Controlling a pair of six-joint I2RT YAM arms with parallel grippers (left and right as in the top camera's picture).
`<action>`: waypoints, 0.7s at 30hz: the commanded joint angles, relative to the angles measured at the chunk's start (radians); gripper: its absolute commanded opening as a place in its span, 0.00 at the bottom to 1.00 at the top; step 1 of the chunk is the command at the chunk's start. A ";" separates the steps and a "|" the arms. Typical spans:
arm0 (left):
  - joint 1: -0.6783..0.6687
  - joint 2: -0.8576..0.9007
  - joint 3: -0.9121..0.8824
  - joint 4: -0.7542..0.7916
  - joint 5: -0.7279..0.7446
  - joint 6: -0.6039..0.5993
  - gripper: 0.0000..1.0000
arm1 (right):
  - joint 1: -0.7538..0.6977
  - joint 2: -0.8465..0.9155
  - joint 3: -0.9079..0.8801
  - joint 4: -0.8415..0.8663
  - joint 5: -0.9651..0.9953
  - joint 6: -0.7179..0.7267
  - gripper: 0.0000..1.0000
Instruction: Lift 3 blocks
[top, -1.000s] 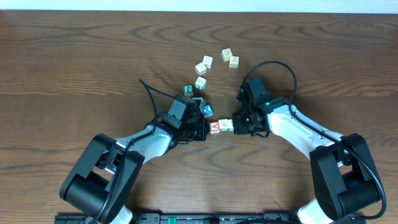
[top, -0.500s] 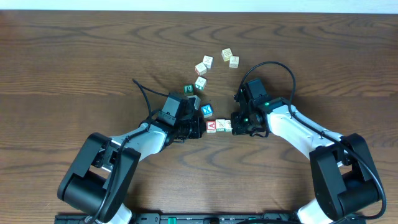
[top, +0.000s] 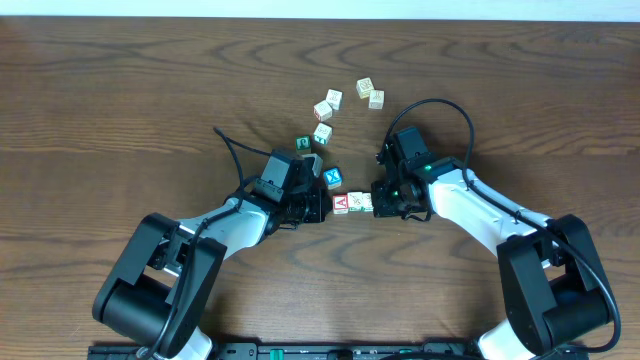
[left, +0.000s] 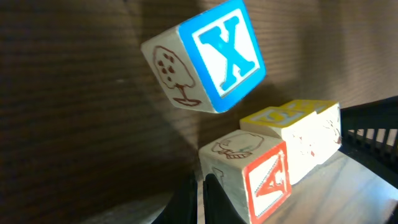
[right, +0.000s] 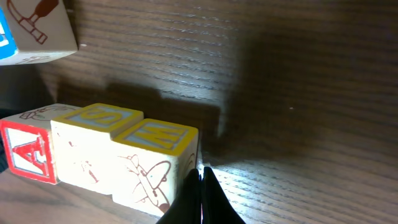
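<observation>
Because three must rise as one, the left gripper (top: 324, 208) and right gripper (top: 378, 203), fingers pressed together, butt opposite ends of the row of blocks (top: 353, 203) lying mid-table beside the blue X cube (top: 333, 177), apparently clamping it.

Overhead's bright, even, crisp; wrist views are dim, blocks (right: 99, 149) throwing deep shadows, glare on the table (right: 280, 174).
</observation>
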 joint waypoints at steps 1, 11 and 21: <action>0.002 0.008 0.019 -0.003 -0.040 0.010 0.07 | 0.010 -0.011 0.001 -0.003 0.028 0.003 0.01; 0.026 0.008 0.019 -0.013 -0.045 -0.010 0.07 | 0.010 -0.011 0.001 -0.001 0.029 0.003 0.01; 0.047 0.008 0.029 -0.043 0.187 -0.014 0.07 | 0.010 -0.011 0.001 -0.007 0.066 0.050 0.01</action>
